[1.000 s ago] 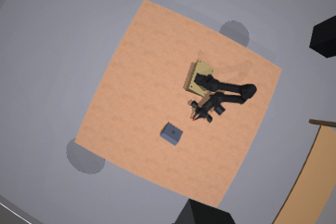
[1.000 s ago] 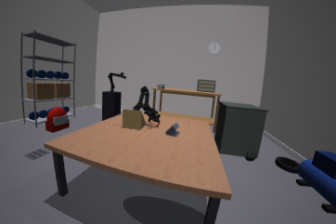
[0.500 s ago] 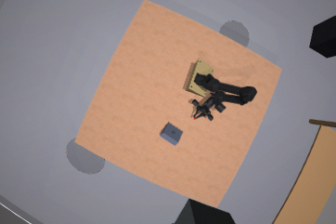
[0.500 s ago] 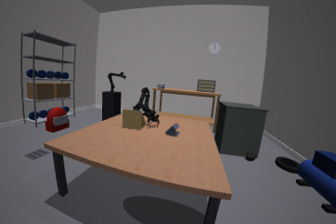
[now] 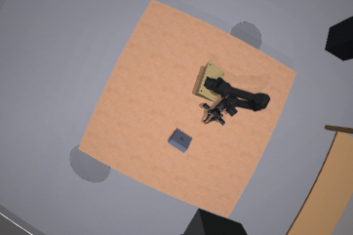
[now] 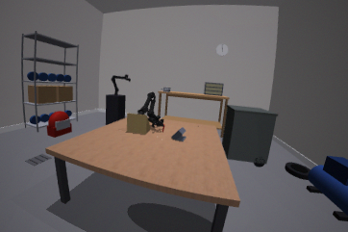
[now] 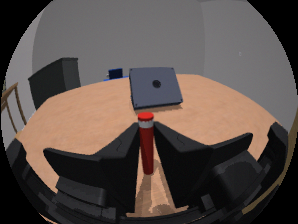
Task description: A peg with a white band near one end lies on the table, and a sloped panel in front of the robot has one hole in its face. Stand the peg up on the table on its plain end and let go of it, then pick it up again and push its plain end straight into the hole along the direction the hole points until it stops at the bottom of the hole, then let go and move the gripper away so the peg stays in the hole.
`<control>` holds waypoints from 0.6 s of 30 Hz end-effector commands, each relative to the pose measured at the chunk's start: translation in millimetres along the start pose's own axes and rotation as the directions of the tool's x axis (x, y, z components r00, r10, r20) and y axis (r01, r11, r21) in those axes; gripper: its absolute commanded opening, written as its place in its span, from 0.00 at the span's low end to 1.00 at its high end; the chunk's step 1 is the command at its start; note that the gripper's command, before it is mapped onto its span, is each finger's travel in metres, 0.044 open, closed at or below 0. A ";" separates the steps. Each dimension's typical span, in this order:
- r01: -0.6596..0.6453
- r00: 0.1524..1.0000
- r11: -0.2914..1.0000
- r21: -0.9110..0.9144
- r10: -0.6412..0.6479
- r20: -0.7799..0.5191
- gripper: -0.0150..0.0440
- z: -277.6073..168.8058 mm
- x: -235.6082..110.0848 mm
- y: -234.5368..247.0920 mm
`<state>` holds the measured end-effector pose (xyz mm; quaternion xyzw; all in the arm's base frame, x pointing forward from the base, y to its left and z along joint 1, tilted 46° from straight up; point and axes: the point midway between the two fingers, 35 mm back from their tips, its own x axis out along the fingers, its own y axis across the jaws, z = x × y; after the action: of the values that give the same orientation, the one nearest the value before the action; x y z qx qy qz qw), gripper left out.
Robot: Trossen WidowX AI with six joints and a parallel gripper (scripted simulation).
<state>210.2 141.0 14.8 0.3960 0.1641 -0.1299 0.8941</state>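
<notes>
One red peg (image 7: pixel 145 144) sits between my two fingers, and they are squeezed shut on it. In my wrist view the peg points up, with its white band (image 7: pixel 145 121) at the top end, near the red cap. The plain end is the far one, low down between my fingers, and I can see its tip.

From above, my gripper (image 5: pixel 213 114) hangs over the wooden table (image 5: pixel 146 67), close to my own base (image 5: pixel 209 78). I cannot tell from these views if the peg touches the table or is a little above it.

Straight ahead of me sits the sloped panel (image 7: pixel 154 87), grey-blue, with one dark hole (image 7: pixel 156 84) in its face. It is well apart from the peg, further out on the table.

I think I am in the first step: getting the peg upright so it can stand on its plain end. I have not let go.

Next, I should bring the plain end down flat on the table, hold the peg straight, and open my fingers slowly. If it leans, it may fall over. After that comes picking it up again for the hole.
</notes>
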 end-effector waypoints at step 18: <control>-0.001 1.000 1.000 -0.009 0.001 0.001 0.34 -5.6 -0.9 0.2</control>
<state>208.5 144.5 12.0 0.3908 0.1637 -0.1295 0.8965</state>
